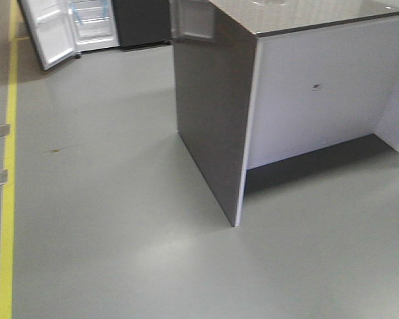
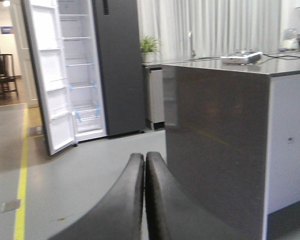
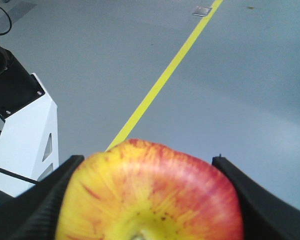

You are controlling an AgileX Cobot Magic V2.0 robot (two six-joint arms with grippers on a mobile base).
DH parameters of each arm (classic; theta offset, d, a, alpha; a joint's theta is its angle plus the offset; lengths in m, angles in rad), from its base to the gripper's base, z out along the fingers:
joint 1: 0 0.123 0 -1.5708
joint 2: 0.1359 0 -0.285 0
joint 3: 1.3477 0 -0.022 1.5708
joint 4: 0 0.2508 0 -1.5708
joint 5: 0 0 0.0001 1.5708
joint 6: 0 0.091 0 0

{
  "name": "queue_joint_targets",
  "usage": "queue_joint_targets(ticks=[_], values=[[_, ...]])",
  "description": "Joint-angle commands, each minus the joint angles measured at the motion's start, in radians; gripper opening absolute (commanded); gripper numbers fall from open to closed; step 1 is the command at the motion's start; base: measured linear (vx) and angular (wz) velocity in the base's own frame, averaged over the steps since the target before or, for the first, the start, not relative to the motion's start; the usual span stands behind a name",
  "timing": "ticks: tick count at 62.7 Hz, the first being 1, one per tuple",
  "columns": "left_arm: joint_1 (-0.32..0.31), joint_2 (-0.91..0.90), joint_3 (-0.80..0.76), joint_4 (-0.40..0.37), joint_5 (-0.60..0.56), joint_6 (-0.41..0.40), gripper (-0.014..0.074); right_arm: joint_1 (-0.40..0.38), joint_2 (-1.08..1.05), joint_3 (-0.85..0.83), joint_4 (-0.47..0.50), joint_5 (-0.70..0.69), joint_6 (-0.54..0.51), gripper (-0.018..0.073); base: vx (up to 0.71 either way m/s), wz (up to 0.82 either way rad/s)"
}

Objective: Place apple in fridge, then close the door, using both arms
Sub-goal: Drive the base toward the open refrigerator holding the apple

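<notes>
Gripped the apple (image 3: 150,195) between the right fingers (image 3: 262,200), one pressed to each flank, above grey floor (image 3: 240,75). Held the left fingers (image 2: 132,200) pressed together, nothing between them. Faced the fridge (image 2: 117,65) well ahead of those fingers, its door (image 2: 47,75) swung wide, tabletop (image 2: 230,64) near on their right. Appeared to be mid-carry, apple not yet shelved. Likely needed next: closing on the fridge, then reaching the right fingers over a shelf (image 2: 82,86) before spreading them.
</notes>
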Motion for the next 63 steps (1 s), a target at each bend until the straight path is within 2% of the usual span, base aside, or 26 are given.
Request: queue_joint_targets(ticks=[1,63], values=[[-0.003,-0.016,0.028,-0.007,-0.077,-0.004,-0.0006,0.001,0.007,-0.027,0.042,-0.052,0.000,0.0320,0.07,0.38],[-0.003,-0.016,0.028,-0.007,-0.077,-0.004,-0.0006,0.001,0.007,-0.027,0.042,-0.052,0.000,0.0320,0.10,0.39]])
